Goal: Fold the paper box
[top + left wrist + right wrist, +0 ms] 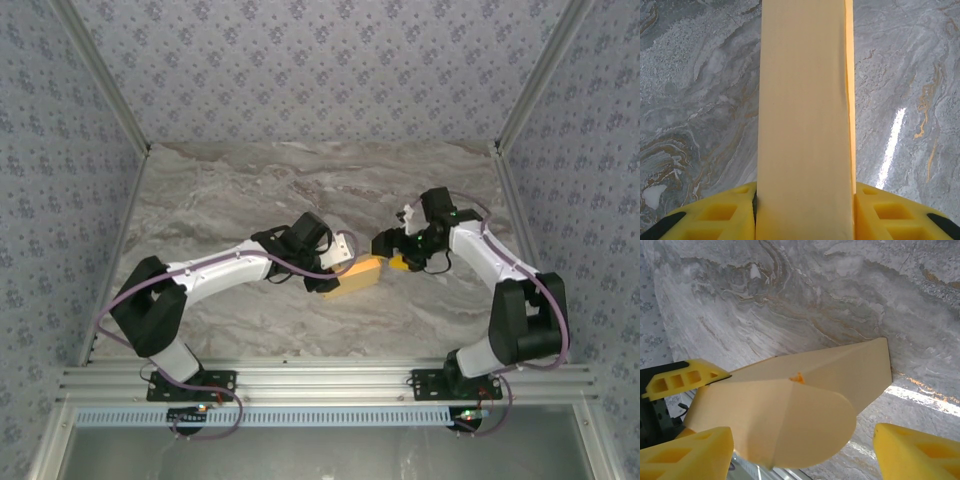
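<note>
Reaches inward from both sides; clamps left end effector (805, 212) on the paper box (355, 277); has right end effector (802, 452) wide open alongside.

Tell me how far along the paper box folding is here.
Done: the yellow-orange card box is already creased into a long narrow body. In hand: the left gripper clamps that body, while the right gripper stands open at its rounded end flap. Left: that flap sticks out, not yet tucked in.

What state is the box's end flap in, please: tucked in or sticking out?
Sticking out: the rounded flap juts free of the box, creased but untucked.
</note>
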